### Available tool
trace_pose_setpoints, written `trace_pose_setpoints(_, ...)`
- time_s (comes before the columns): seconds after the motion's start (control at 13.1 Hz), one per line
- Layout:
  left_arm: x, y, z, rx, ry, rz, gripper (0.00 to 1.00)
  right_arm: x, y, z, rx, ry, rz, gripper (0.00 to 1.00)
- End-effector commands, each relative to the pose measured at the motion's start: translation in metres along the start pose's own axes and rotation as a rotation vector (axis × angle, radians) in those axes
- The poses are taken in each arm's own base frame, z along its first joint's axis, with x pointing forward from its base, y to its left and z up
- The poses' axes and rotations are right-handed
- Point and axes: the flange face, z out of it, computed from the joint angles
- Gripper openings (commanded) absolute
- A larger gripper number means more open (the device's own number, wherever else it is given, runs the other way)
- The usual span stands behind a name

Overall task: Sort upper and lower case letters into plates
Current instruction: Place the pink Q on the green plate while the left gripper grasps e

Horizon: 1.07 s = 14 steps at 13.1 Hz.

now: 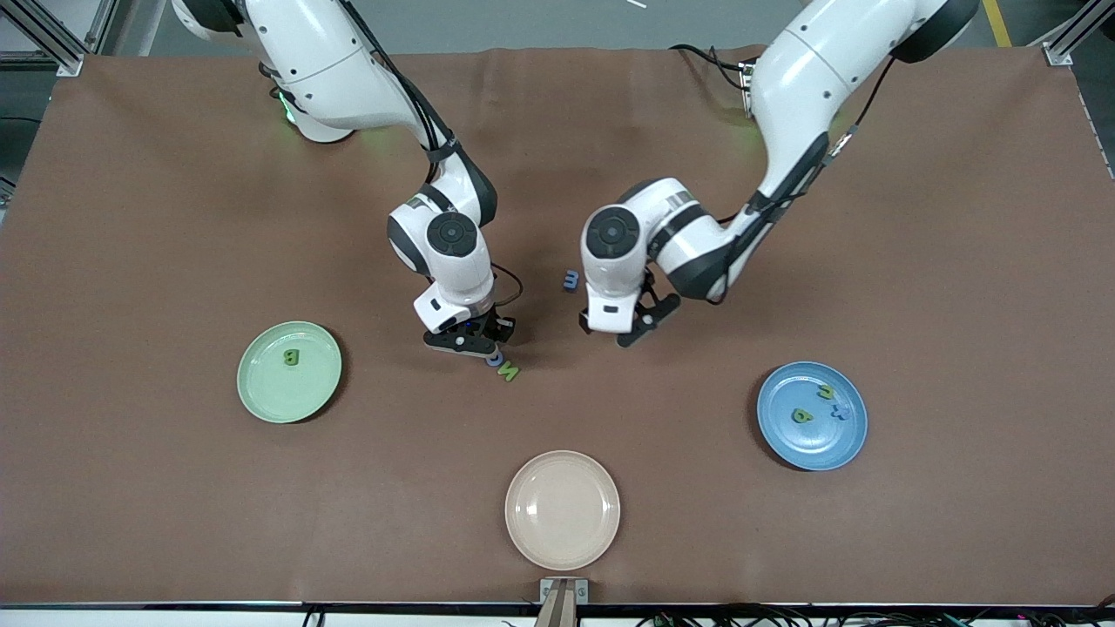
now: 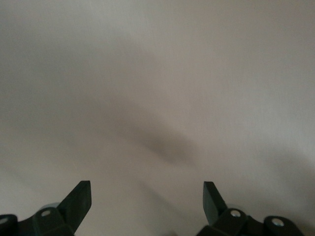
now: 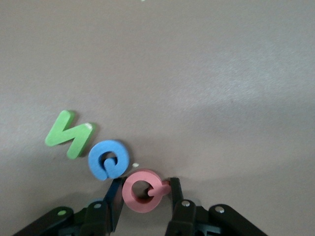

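**Pink letter pinched at mid-table, plates partly filled**

Nearest the front camera: cream-beige plate (image 1: 562, 509), bare, taken here as the landmark.

Farther from the camera than that plate, toward the left arm's end of the table (image 1: 131, 261): blue plate (image 1: 812, 416), carrying a green letter (image 1: 802, 415) near its middle and two smaller letters close to its rim, too small to read.

Farther than the cream-beige plate, toward the right arm's end: mint green plate (image 1: 289, 372), with a green B (image 1: 291, 356) lying in it.

Farther again than the cream-beige plate, about midway between the two coloured plates: green N (image 1: 508, 373) flat on the table, a blue letter (image 3: 108, 159) just beside it, and a pink letter (image 3: 142, 191) close to the blue one.

Right tool (image 3: 143, 196) down at the table over these letters, fingers narrowed onto the pink letter, one on each side.

Left tool (image 2: 146, 191) low over bare table, farther from the camera than the cream-beige plate and slightly toward the blue plate's end, fingers spread wide and holding nothing.

Farthest from the cream-beige plate: small blue letter (image 1: 571, 279), alone on the table beside the left arm's wrist.
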Motion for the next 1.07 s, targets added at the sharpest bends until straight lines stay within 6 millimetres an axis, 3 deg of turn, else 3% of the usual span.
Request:
trace_pose_setpoints(0.0, -0.035, 0.000, 0.007, -0.026, -0.003, -0.029, 0.95, 0.021, 0.023, -0.001, -0.033, -0.007, 0.017, 0.04)
trace_pose_setpoints(0.15, -0.064, -0.007, 0.018, -0.053, 0.007, 0.025, 0.91, 0.043, 0.047, -0.010, -0.045, -0.015, -0.013, 0.03)
trace_pose_setpoints(0.38, -0.084, -0.010, 0.030, -0.097, 0.078, 0.167, 0.83, 0.081, 0.095, -0.029, -0.053, -0.014, -0.034, 0.03)
trace_pose_setpoints(0.61, -0.100, -0.009, 0.026, -0.116, 0.072, 0.337, 0.69, 0.120, 0.162, -0.047, -0.067, -0.034, -0.102, 0.03)
trace_pose_setpoints(0.76, -0.103, -0.010, 0.030, -0.109, 0.070, 0.370, 0.66, 0.142, 0.219, -0.054, -0.056, -0.063, -0.143, 0.03)
trace_pose_setpoints(0.99, -0.106, -0.013, 0.040, -0.088, 0.068, 0.497, 0.59, 0.159, 0.302, -0.047, -0.035, -0.098, -0.220, 0.03)
